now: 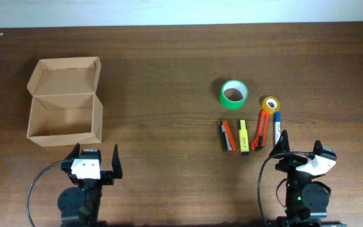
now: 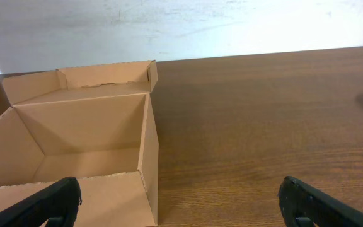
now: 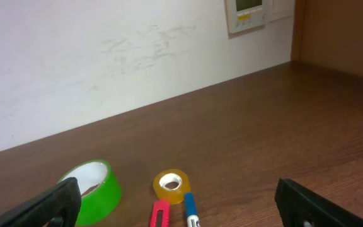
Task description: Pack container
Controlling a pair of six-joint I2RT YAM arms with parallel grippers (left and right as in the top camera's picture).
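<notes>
From overhead, the container (image 1: 65, 120) sits open at the left side of the table (image 1: 169, 139), its flap lid (image 1: 65, 74) folded back toward the wall. Everything to be packed lies well apart on the right: a green tape roll (image 1: 234, 93), a yellow tape roll (image 1: 270, 103), and a tight row of an orange-and-black tool (image 1: 226, 135), a yellow highlighter (image 1: 243, 137), an orange cutter (image 1: 263, 130) and a blue marker (image 1: 277, 120). The left gripper (image 1: 95, 156) hovers just in front of the box and the right gripper (image 1: 299, 142) just in front of the row, both spread wide and holding nothing. The likely trouble is the crowding: wide fingers coming down on one slim item could shove its neighbour. The long carry across bare wood also gives a loosely pinched thing time to slip. In the left wrist view, the box's near wall lies close below the spread fingers (image 2: 52, 202), so a low forward move would probably push the light cardboard; to the right the wood lies open. In the right wrist view, both tapes, the cutter and the marker lie just ahead of the spread fingers (image 3: 49, 202). The table's far edge meets the wall behind them, and the bare right half leaves room to swing.
</notes>
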